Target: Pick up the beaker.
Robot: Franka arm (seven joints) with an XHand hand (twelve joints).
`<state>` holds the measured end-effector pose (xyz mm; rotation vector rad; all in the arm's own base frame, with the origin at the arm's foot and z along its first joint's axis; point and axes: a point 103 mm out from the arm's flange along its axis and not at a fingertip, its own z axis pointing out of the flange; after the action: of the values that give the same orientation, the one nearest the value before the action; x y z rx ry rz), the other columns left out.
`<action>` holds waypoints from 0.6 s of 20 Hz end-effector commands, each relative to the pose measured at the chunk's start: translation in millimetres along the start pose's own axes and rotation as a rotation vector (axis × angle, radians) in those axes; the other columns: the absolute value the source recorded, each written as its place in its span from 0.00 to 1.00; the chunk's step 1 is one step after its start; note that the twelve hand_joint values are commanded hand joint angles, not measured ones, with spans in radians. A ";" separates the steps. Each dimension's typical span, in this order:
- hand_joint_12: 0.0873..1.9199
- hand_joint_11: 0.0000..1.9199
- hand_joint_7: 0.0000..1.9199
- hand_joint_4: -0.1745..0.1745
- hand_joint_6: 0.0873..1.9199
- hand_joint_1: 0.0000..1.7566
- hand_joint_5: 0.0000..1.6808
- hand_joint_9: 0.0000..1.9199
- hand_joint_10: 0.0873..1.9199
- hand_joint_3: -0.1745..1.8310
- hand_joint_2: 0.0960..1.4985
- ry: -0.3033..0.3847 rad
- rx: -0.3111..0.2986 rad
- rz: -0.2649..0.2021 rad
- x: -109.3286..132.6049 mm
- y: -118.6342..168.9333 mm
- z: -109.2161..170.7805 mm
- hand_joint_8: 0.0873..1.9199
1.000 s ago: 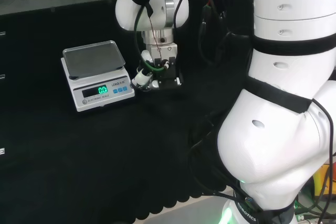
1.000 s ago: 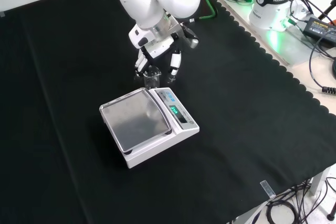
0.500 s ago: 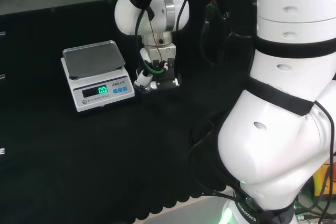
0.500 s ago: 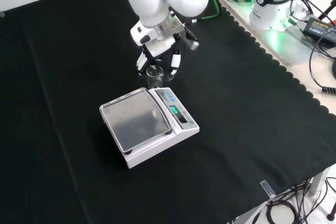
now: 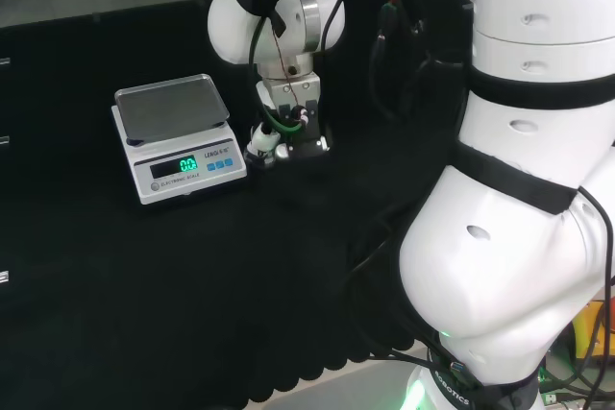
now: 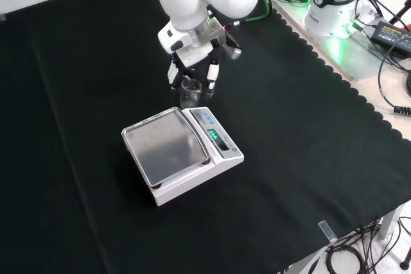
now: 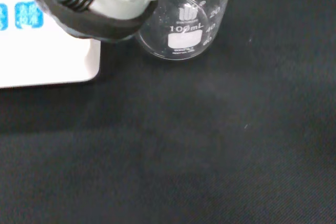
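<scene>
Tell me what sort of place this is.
Probably a lab bench for robot trials: a clear glass beaker with printed volume marks, an electronic scale on a black cloth, and a robot hand around the beaker.

white rounded arm links point(image 5: 519, 237) — black bands, green cable point(image 5: 279, 122), black-and-white hand point(image 6: 192, 62).

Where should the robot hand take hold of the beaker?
Around the beaker's straight glass wall, coming from the side away from the scale, probably. It is held tilted above the cloth, and the robot hand is already there.
</scene>
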<state>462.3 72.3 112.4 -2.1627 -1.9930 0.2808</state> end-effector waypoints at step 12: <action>0.20 0.86 0.58 0.00 0.48 0.66 0.60 0.79 0.15 0.12 0.69 -0.188 -0.014 -0.042 -5.6 -31.5 -119.5 0.40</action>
<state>461.3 65.0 205.4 -2.1651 -2.0945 0.4308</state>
